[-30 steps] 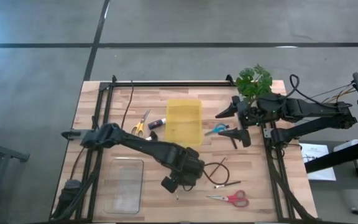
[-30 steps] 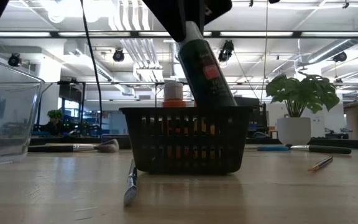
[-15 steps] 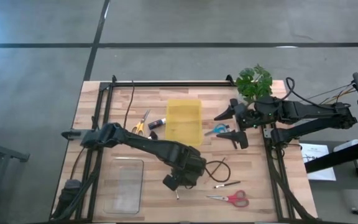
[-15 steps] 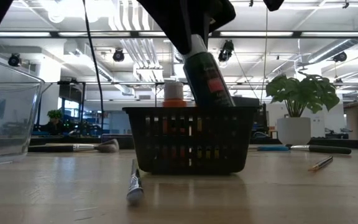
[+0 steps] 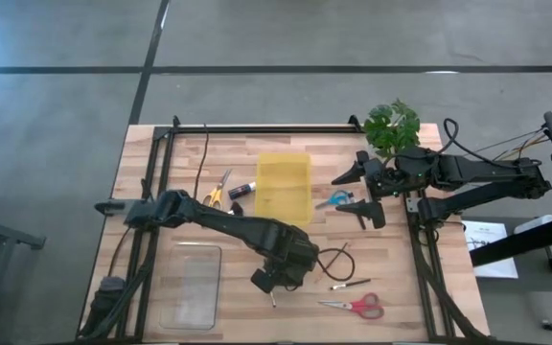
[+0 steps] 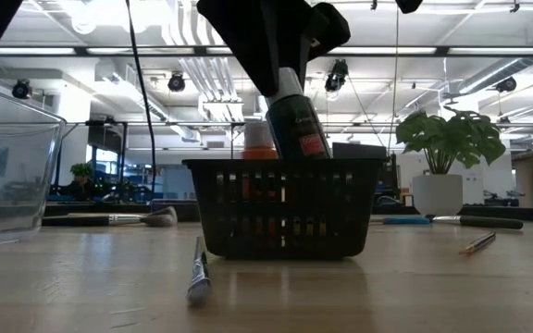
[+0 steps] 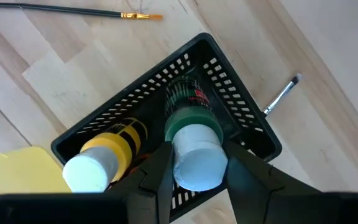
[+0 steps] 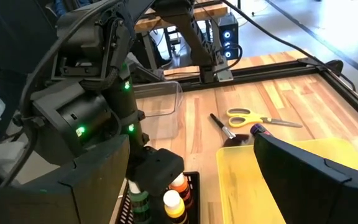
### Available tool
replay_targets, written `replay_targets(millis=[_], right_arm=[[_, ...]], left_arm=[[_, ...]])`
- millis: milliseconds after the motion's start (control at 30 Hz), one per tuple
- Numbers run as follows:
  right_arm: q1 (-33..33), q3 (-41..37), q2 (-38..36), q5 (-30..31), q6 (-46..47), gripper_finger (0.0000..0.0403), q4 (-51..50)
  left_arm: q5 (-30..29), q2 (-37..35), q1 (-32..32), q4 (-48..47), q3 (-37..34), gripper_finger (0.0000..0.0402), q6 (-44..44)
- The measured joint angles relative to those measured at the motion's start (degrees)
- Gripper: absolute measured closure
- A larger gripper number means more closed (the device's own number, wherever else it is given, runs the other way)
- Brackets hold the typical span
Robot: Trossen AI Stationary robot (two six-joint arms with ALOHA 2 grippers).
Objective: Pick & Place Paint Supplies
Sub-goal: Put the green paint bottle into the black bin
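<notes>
My left gripper (image 5: 278, 276) hangs over a black slotted basket (image 6: 280, 213) near the table's middle, shut on a dark paint bottle (image 6: 296, 120) with a green collar and white cap. The bottle's lower end is inside the basket. A yellow-topped bottle (image 7: 101, 158) and an orange-topped one (image 6: 258, 139) stand in the basket. Thin brushes lie on the table beside it (image 7: 73, 9) (image 7: 281, 96) (image 6: 197, 273). A broad brush (image 6: 146, 219) lies farther back. My right gripper (image 5: 353, 190) waits open at the table's right, holding nothing. My left gripper pinches the bottle's white cap (image 7: 194, 158) between its two fingers (image 7: 157, 174), coming from above and pointing down. The bottle hangs below the fingers, slightly tilted, with its lower part down inside the basket (image 7: 241, 99); whether it rests on the basket's floor is hidden.
A yellow tray (image 5: 284, 187) sits behind the basket and a clear container (image 5: 192, 286) at the near left. Yellow scissors (image 5: 218, 189), red scissors (image 5: 357, 307), a black cable loop (image 5: 333, 261) and a potted plant (image 5: 391, 125) lie around.
My left gripper has moved down with the bottle. The bottle, which leaned with its lower end about at the basket's rim, now stands more upright with its lower part sunk into the basket.
</notes>
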Motion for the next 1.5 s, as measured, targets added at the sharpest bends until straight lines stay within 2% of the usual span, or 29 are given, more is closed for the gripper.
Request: replay_targets(millis=[167, 433, 767, 1400, 1500], right_arm=[[0.0, -0.1, 0.0, 0.0, -0.2, 0.0060, 0.0], [0.0, -0.5, 0.0, -0.2, -0.2, 0.0060, 0.2], [0.0, -0.7, 0.0, -0.5, -0.2, 0.0060, 0.4], [0.0, -1.5, 0.0, -0.8, 0.1, 0.0060, 0.5], [0.0, -1.5, -0.1, -0.8, 0.1, 0.0060, 0.5]], left_arm=[[0.0, 0.0, 0.0, 0.3, -0.9, 0.0266, 0.0], [0.2, 0.0, 0.0, 1.9, -3.7, 0.0278, 0.2], [0.2, 0.0, 0.0, 3.9, -3.7, 0.0246, 1.0], [0.2, 0.0, 0.1, 5.3, -3.7, 0.0243, 1.3], [0.2, 0.0, 0.1, 5.6, -3.7, 0.0254, 1.3]])
